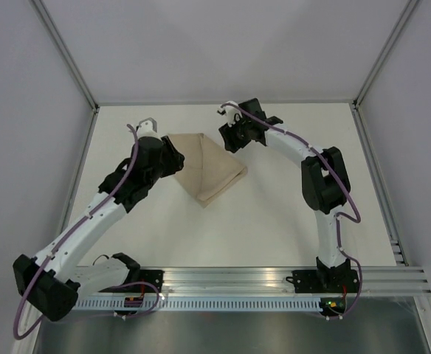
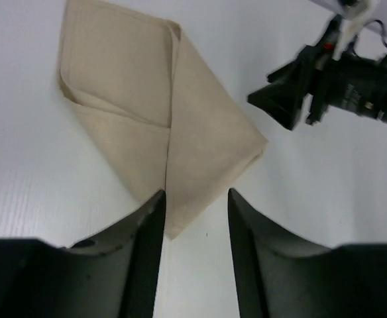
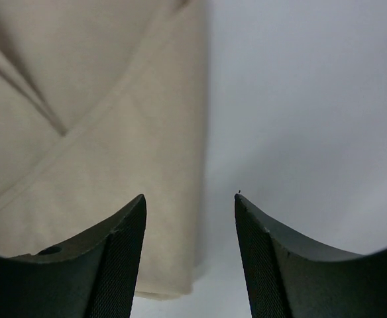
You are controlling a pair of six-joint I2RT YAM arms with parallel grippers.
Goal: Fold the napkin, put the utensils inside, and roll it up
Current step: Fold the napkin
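The tan napkin [image 1: 208,168] lies folded into a flat kite shape with overlapping flaps on the white table. My left gripper [image 1: 177,158] is open high above the napkin; in the left wrist view the napkin's pointed near corner shows between its jaws, on the table below. My right gripper [image 1: 226,136] is open and empty just above the napkin's far right edge; in the right wrist view the gripper [image 3: 190,202] straddles the edge of the napkin [image 3: 94,132]. No fork shows in any view.
The white table [image 1: 289,214] is bounded by grey walls at the back and sides. An aluminium rail [image 1: 274,284] with the arm bases runs along the near edge. The right gripper [image 2: 286,99] shows in the left wrist view beyond the napkin.
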